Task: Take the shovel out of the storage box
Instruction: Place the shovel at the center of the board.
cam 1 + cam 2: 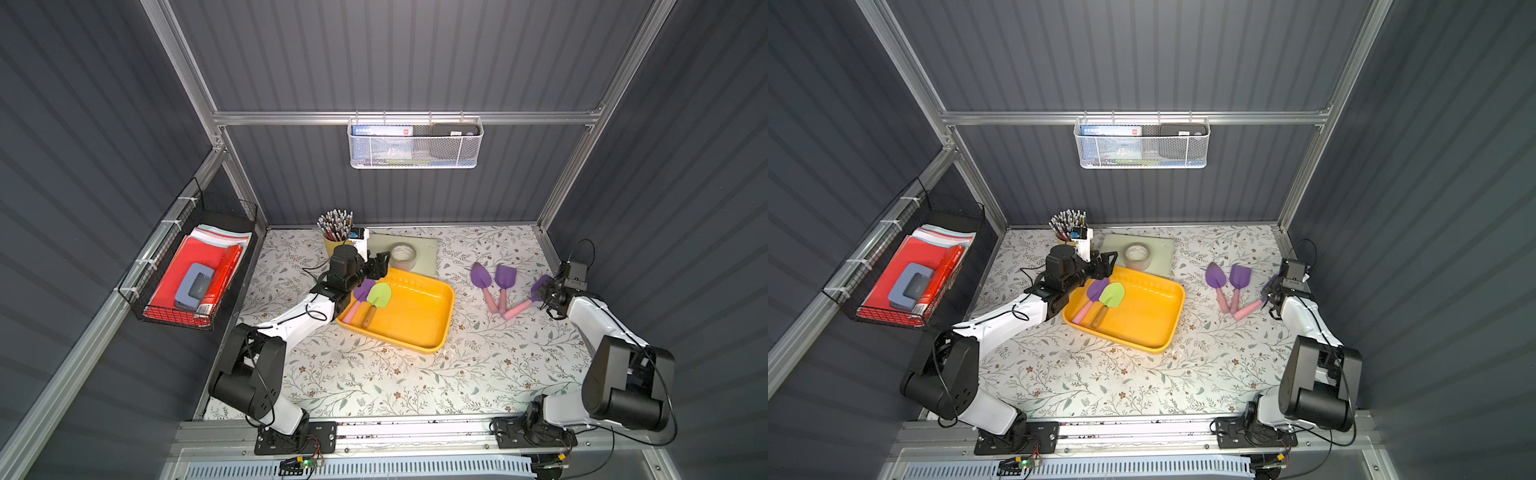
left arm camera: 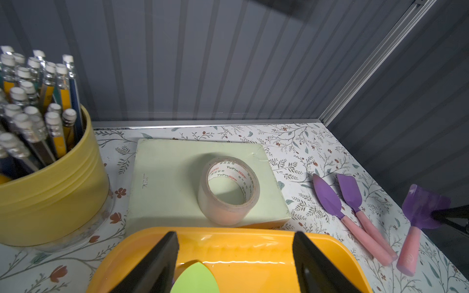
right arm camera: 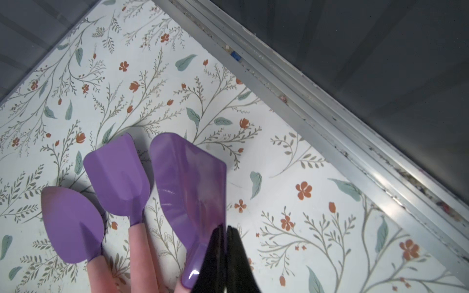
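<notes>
Over storage box (image 2: 253,237), left fingers (image 2: 157,263) wide; wrist view reveals right fingers (image 3: 213,261) pinching shovel (image 3: 182,182).

- The storage box (image 1: 419,332) lies mid-table; two shovels (image 1: 377,296) lie side by side in its left end, with my left pincer (image 1: 380,266) above its far-left corner.
- Behind it: tape roll (image 1: 402,253) on a pad (image 1: 426,245), pencil cup (image 1: 333,243) to their left.
- To its right: three shovels (image 1: 505,277) on the table (image 1: 374,382), with my right pincer (image 1: 545,291) on the rightmost shovel (image 1: 519,308), at its blade.
</notes>
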Tool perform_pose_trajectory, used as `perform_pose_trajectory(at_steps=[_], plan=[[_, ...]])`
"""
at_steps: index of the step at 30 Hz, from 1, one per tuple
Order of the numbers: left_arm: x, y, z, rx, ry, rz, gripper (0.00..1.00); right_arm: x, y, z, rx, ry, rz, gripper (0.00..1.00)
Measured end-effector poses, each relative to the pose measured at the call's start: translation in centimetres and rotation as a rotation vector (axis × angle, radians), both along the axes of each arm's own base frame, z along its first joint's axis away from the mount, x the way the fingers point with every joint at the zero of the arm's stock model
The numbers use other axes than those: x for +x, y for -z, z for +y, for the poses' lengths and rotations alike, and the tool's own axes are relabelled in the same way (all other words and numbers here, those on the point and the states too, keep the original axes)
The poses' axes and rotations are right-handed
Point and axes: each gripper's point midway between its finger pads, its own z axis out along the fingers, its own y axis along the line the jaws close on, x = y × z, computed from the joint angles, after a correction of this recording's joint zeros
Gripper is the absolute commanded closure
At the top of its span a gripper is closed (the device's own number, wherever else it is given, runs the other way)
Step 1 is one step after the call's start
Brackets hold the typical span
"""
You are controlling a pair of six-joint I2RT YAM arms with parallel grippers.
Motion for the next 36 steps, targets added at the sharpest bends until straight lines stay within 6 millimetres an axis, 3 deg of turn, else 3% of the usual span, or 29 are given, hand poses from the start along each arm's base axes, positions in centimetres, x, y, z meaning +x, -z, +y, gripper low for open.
perform_pose_trajectory(at_steps=[6, 14, 16, 18, 20, 23, 28, 32, 34, 36], plan=[[-0.1, 0.4, -0.2, -0.005, 0.015, -0.002, 0.25, 2.3, -1.1, -0.8, -0.034, -0.009, -0.041, 1.0], [0.0, 1.0, -0.3, 0.004, 0.019, 0.004, 0.25, 2.9, 2.7, -0.5, 0.003, -0.026, 0.035, 0.96], [0.0, 1.0, -0.3, 0.004, 0.019, 0.005, 0.25, 3.2, 3.0, -0.2, 0.018, -0.036, 0.029, 0.9], [0.0, 1.0, -0.3, 0.004, 0.02, 0.005, 0.25, 3.5, 3.5, 0.0, 0.037, -0.045, 0.027, 0.72], [0.0, 1.0, -0.3, 0.004, 0.02, 0.005, 0.25, 3.6, 4.2, 0.2, 0.052, -0.051, 0.037, 0.6], [0.0, 1.0, -0.3, 0.005, 0.019, 0.005, 0.25, 3.6, 5.1, 0.4, 0.068, -0.047, 0.051, 0.53], [0.0, 1.2, -0.3, 0.007, 0.019, 0.01, 0.25, 3.6, 5.0, 0.3, 0.073, -0.031, 0.045, 0.51], [0.1, 1.7, -0.4, 0.011, 0.019, 0.02, 0.25, 2.0, 3.1, 0.7, 0.059, -0.023, -0.003, 0.51], [0.1, 1.9, -0.4, 0.012, 0.02, 0.023, 0.25, 1.7, 0.6, 1.4, 0.039, -0.031, -0.063, 0.5], [0.1, 1.9, -0.4, 0.012, 0.019, 0.023, 0.25, 2.0, -2.9, 3.3, 0.009, -0.07, -0.149, 0.49]])
